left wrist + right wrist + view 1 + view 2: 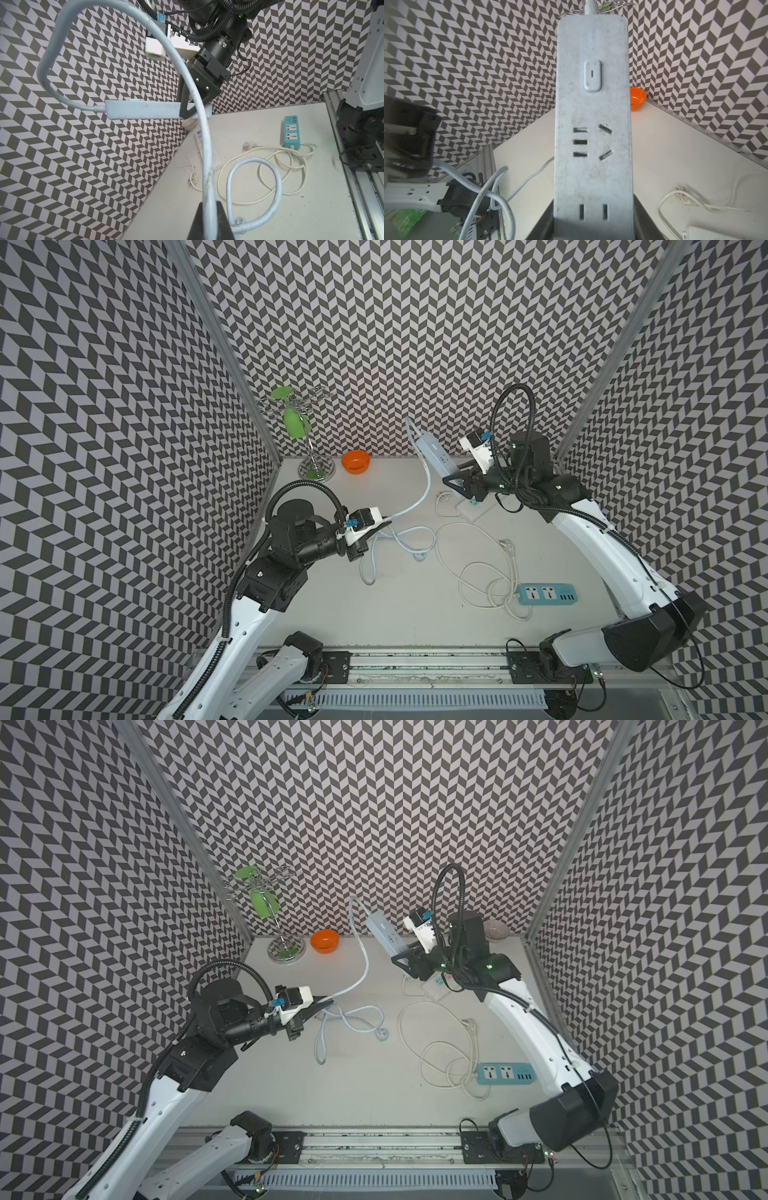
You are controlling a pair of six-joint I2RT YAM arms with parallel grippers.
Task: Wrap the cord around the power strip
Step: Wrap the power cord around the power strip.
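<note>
1. Position of the power strip: it is lifted clear of the worktop near the rear wall. It is tilted, with the cord end highest and the socket end lowest.
2. Right claw: closed on the socket end of the power strip. The right wrist view shows the strip's face running straight out from between the jaws.
3. Left claw: closed on the cord partway along its length, held above the worktop.
4. Cord routing:
   - It leaves the raised end of the strip, bends over in a tight arc and runs down beside the strip to the left claw.
   - Past the left claw, the rest lies in loose loops on the worktop.
   - The plug rests flat on the worktop.
5. Completed, as judged from both top views: the strip is picked up and the cord is gripped, so both arms are set for winding.
6. Outstanding: no turn of cord is seen around the strip body.
   - In the left wrist view the cord crosses in front of the strip. Whether it touches the strip there cannot be told.
   - All the winding and the securing of the plug end are not yet done.
7. Caution: the teal strip and the wide white strip lie nearby with their thin cords. The slack loops could snag them.
</note>
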